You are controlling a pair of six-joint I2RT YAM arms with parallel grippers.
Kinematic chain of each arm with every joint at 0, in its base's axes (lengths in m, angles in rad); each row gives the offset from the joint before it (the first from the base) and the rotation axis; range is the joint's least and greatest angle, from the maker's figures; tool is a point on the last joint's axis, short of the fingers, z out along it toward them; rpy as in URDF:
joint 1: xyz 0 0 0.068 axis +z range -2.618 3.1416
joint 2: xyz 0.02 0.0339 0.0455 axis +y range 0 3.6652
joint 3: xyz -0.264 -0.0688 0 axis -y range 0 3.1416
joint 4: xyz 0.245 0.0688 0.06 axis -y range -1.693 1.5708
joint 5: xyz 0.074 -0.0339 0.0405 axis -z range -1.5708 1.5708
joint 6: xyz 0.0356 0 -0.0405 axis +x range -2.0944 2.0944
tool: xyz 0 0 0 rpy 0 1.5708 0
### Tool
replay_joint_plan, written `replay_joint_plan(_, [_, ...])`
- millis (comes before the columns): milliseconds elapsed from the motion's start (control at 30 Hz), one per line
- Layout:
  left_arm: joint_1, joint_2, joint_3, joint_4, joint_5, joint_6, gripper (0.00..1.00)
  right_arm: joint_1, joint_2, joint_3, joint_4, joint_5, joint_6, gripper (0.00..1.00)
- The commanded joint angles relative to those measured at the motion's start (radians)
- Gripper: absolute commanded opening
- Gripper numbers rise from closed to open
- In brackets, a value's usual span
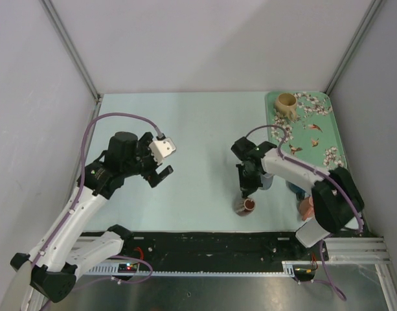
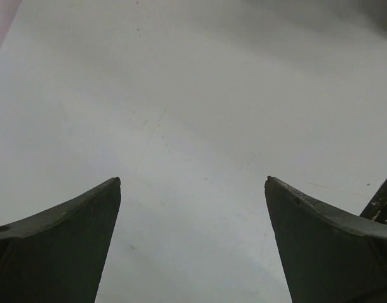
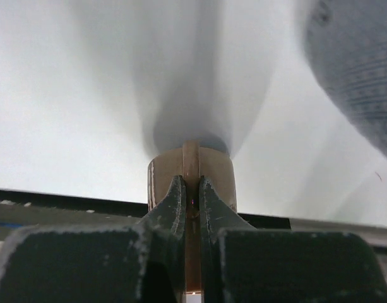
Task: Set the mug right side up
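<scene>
A small brown mug (image 1: pixel 245 206) with a reddish inside is near the table's front edge, its opening turned up toward the top camera. My right gripper (image 1: pixel 247 192) is shut on the mug's handle. In the right wrist view the handle (image 3: pixel 190 161) stands as a thin vertical strip pinched between the two fingers of the right gripper (image 3: pixel 191 189), with the mug body (image 3: pixel 215 177) just beyond. I cannot tell whether the mug touches the table. My left gripper (image 1: pixel 158 162) is open and empty over bare table to the left; in its wrist view (image 2: pixel 193 183) only table shows.
A floral green tray (image 1: pixel 315 129) at the back right holds a tan mug (image 1: pixel 285 103). A blue-grey cup (image 1: pixel 267 181) stands just right of my right gripper and shows in the right wrist view (image 3: pixel 357 76). More cups (image 1: pixel 304 206) stand by the right arm's base. A black strip (image 1: pixel 204 243) borders the front edge.
</scene>
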Motion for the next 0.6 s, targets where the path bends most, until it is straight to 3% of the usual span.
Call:
replay_joint_plan(0, [-0.005,0.009,-0.004,0.011,0.075,-0.076,1.0,0.076,-0.182,-0.016,0.219,0.014,-0.076,0.0])
replay_joint_plan(167, [0.002,0.035,0.004,0.008,0.252,-0.227,1.0,0.093,-0.279,-0.072,0.469,0.023,-0.086,0.0])
replay_joint_plan(367, [0.021,0.093,0.095,0.008,0.586,-0.36,0.99,0.116,-0.449,-0.078,0.755,0.03,-0.078,0.0])
replay_joint_plan(567, [0.023,0.143,0.215,0.019,0.678,-0.393,0.95,0.163,-0.591,-0.077,1.013,0.094,-0.086,0.0])
